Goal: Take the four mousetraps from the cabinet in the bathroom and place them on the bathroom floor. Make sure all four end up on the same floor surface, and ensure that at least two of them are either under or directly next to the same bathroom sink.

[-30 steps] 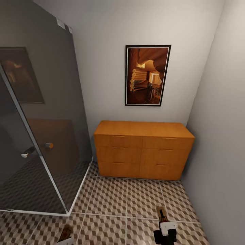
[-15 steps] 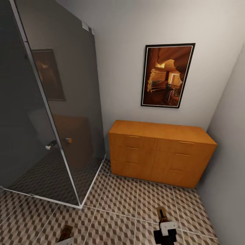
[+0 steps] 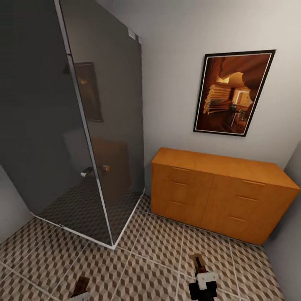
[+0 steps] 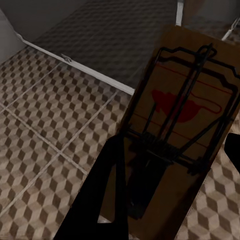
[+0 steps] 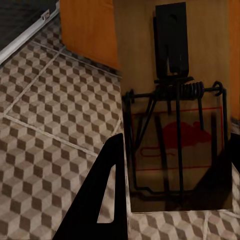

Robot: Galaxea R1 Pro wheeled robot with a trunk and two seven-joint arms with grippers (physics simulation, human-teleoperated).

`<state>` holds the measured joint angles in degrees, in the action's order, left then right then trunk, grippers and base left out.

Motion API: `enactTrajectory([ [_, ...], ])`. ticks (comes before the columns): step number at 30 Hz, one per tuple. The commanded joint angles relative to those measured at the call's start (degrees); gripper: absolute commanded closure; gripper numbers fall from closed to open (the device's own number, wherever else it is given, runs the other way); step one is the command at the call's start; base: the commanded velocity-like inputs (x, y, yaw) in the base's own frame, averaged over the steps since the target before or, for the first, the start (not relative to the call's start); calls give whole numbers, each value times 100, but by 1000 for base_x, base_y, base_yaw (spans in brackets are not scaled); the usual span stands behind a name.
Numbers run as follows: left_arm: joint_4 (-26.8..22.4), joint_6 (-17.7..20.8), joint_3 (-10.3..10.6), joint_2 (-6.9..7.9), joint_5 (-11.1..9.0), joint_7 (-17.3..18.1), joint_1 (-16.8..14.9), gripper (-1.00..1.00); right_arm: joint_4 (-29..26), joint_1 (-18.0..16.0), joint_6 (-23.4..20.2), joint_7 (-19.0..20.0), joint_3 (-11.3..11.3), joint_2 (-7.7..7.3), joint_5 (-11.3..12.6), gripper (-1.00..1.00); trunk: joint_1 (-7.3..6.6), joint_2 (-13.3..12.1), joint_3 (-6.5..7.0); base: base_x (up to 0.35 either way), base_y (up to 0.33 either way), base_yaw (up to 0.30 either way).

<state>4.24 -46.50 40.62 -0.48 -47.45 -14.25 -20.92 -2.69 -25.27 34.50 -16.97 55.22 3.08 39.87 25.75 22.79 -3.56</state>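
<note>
My left gripper [image 4: 172,165] is shut on a brown wooden mousetrap [image 4: 185,120] with dark wire and a red mark, held above the cube-patterned bathroom floor [image 4: 55,105]. My right gripper [image 5: 175,165] is shut on a second mousetrap [image 5: 175,125], in front of the cabinet. In the head view both traps poke up at the bottom edge, the left one [image 3: 81,286] and the right one [image 3: 198,263]. The orange-brown cabinet [image 3: 217,196] stands against the far wall, its drawers shut. The sink is out of view.
A dark glass shower enclosure [image 3: 83,125] with a metal-edged corner [image 3: 110,242] takes up the left. A framed picture [image 3: 232,94] hangs above the cabinet. A grey wall [image 3: 288,251] closes the right side. Open tiled floor [image 3: 154,255] lies between me and the cabinet.
The whole head view has swung to the left, so the cabinet, picture and shower slid rightward in the picture. Both grippers keep their place at the bottom, still holding their traps.
</note>
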Motion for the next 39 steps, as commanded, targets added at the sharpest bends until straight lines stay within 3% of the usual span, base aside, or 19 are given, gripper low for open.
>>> enactTrajectory([
  [1, 16, -9, 25, -5, 51, -70, -9, 100, -3, -4, 4, -52, 50, 0, 19, 100, 4, 13, -13, 0, 0, 292],
  [39, 16, -8, 31, -5, 51, -70, -9, 100, -2, -3, -3, -52, 50, 4, 12, 100, 4, 13, -13, 0, 0, 292],
])
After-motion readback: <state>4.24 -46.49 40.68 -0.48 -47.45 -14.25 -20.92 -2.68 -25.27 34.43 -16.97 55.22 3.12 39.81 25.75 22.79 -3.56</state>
